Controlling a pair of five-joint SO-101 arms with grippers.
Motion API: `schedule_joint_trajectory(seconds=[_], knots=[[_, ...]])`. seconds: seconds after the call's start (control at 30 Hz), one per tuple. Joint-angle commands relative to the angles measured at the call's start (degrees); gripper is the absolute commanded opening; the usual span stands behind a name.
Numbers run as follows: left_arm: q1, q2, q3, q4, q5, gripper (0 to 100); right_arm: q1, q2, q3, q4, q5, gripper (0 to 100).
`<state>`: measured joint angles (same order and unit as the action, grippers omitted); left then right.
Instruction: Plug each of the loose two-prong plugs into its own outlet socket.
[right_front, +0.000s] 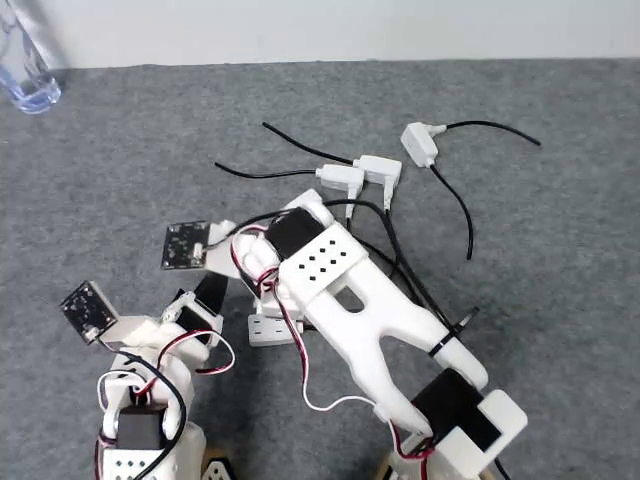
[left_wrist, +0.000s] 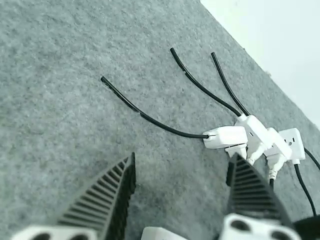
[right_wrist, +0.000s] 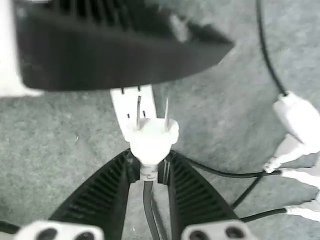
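Between the fingers of the right pincer (right_wrist: 149, 167), a white two-prong plug (right_wrist: 150, 136) is sitting pinched at its neck, prongs pointing at a white outlet socket (right_wrist: 131, 102) lying just ahead on the grey desk (right_wrist: 50, 140). Trouble is, the plug is looking offset: one prong is lining up over the socket body while the other seems to be hanging past its edge. So a straight push is probably going to jam on the face or miss entirely. Nothing is bracing that socket either, so it's likely going to be skating off across the desk the moment any force goes in. Gripping so close to the cord also means the plug could be twisting in the fingers. The left pincer (left_wrist: 182, 160) is hovering spread wide, holding nothing, near that same socket, away from the already plugged-in plugs (left_wrist: 225, 136), whose cords are crossing and could be snagging.
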<state>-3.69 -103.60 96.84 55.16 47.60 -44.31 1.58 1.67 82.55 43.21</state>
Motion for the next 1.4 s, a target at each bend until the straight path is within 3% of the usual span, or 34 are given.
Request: schedule_joint_trajectory(seconds=[0.0,0.37,0.7,1.37], knots=[[3.0,-0.5,-0.4,1.1,0.5,28,-2.0,-2.2,-5.5,0.5,-1.1,0.9],[3.8,-0.6,-0.4,1.7,0.4,28,-3.3,4.5,-12.6,0.9,-3.2,0.9],[3.4,-0.6,-0.4,1.7,0.4,28,-4.9,2.4,-23.6,11.8,-3.5,0.9],[3.3,-0.6,-0.4,1.8,0.4,28,-2.4,1.6,-25.3,11.6,-4.0,0.9]])
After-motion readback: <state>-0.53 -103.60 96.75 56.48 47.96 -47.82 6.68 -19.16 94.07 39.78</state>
